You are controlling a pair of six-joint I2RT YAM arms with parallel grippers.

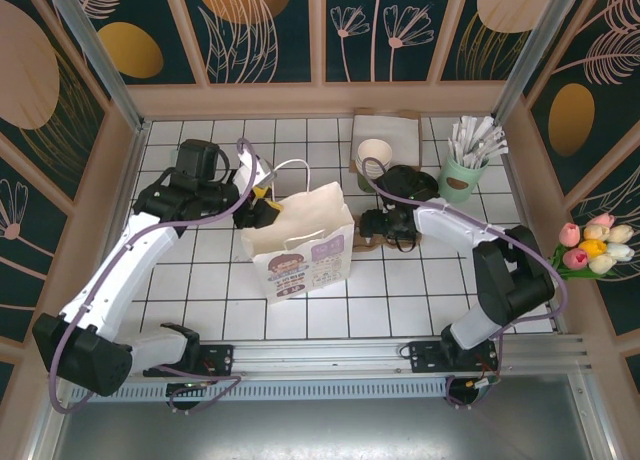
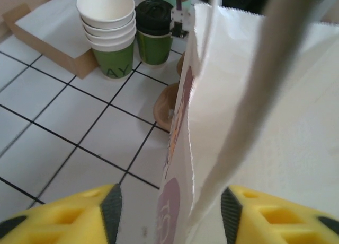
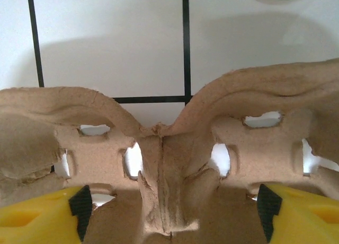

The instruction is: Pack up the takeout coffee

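Left yellow fingers (image 2: pixel 63 223) stand apart astride the smooth white paper bag (image 2: pixel 312 148). Right yellow fingers (image 3: pixel 37 220) gape around the rough brown moulded-pulp carrier (image 3: pixel 169 164).

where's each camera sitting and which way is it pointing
Top external: above and behind the arms, looking down on the white tiled table; both arms show.
Left wrist: on the left arm, facing past the white paper bag toward stacked lidless green paper cups and a green paper cup with black lid; yellow fingers straddle the bag's edge.
Right wrist: on the right arm, looking down at the brown moulded-pulp cup carrier; yellow fingers flank its ridge.
Shared: top and left wrist both show the bag and cup stack.
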